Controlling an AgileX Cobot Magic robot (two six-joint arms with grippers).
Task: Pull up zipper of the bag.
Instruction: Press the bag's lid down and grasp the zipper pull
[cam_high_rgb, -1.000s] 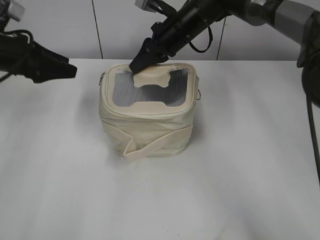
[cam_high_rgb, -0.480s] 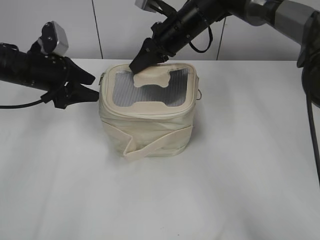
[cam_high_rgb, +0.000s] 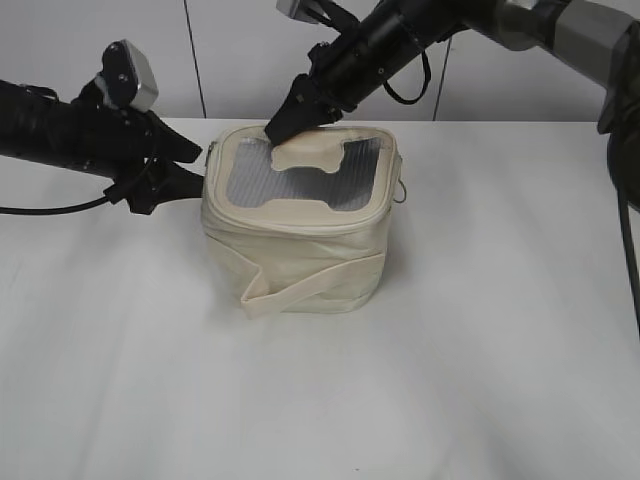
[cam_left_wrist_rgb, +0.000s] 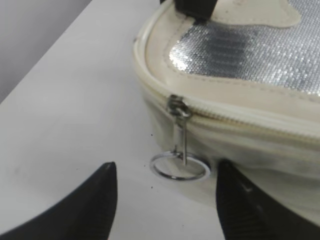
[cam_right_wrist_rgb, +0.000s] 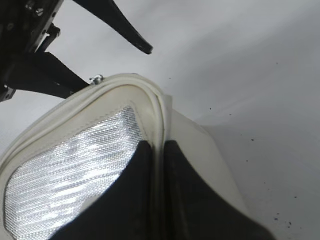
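The cream bag (cam_high_rgb: 300, 255) stands mid-table with its grey lid panel up. Its cream zipper (cam_left_wrist_rgb: 235, 112) runs round the lid edge. A silver slider with a ring pull (cam_left_wrist_rgb: 180, 167) hangs at the bag's left corner; a second ring pull (cam_high_rgb: 402, 190) hangs on the right side. My left gripper (cam_left_wrist_rgb: 165, 197) is open, its fingers either side of and just short of the left ring pull; it also shows in the exterior view (cam_high_rgb: 190, 168). My right gripper (cam_right_wrist_rgb: 158, 147) is shut on the lid's back rim (cam_right_wrist_rgb: 159, 117), seen in the exterior view (cam_high_rgb: 283, 128).
The wide cream strap (cam_high_rgb: 300, 285) wraps the bag's front. The white table (cam_high_rgb: 480, 380) ends at a grey wall behind. The left arm (cam_high_rgb: 70, 130) lies low over the table's left side.
My left arm has come in from the left edge to the bag's left corner. My right gripper has kept its hold on the back rim. The bag shifted slightly.
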